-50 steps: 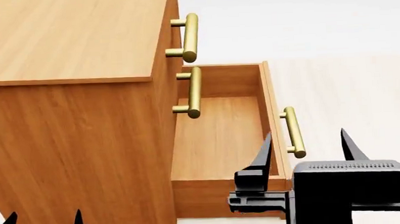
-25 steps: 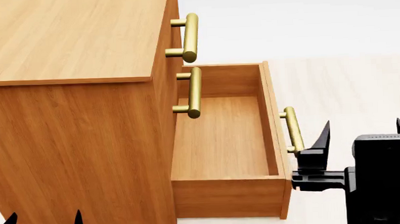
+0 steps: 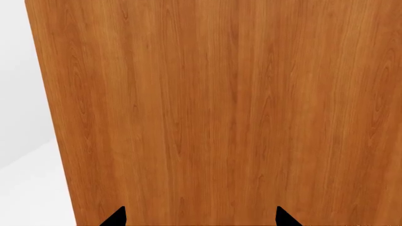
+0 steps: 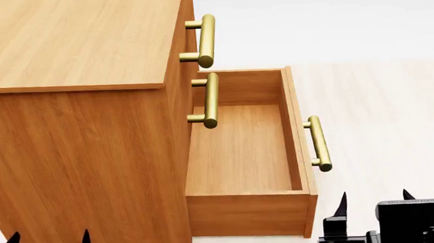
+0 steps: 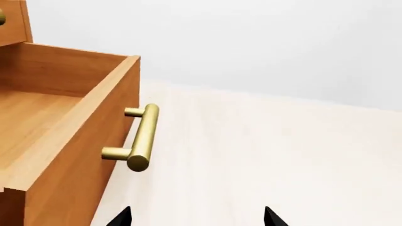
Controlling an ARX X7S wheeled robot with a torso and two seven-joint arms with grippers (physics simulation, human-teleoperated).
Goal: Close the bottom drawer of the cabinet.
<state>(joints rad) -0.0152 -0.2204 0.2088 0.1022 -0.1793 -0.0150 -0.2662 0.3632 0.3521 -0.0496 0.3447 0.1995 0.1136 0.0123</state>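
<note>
The orange-brown cabinet (image 4: 78,133) fills the left of the head view. Its bottom drawer (image 4: 240,153) stands pulled far out and is empty inside, with a brass bar handle (image 4: 318,143) on its flat front. The drawer (image 5: 56,136) and its handle (image 5: 141,138) also show in the right wrist view. My right gripper (image 4: 374,201) is open and empty, low at the bottom right, in front of the drawer front and below the handle. My left gripper (image 4: 46,241) is open and empty at the bottom left, close to the cabinet's side wall (image 3: 220,113).
Two upper drawers are shut, each with a brass handle, the top one (image 4: 204,41) and the middle one (image 4: 211,100). A plain white surface lies to the right of the drawer.
My right gripper has moved right, away from over the drawer's front corner, then dropped down and back toward the bottom of the view. The drawer and left gripper have not moved.
</note>
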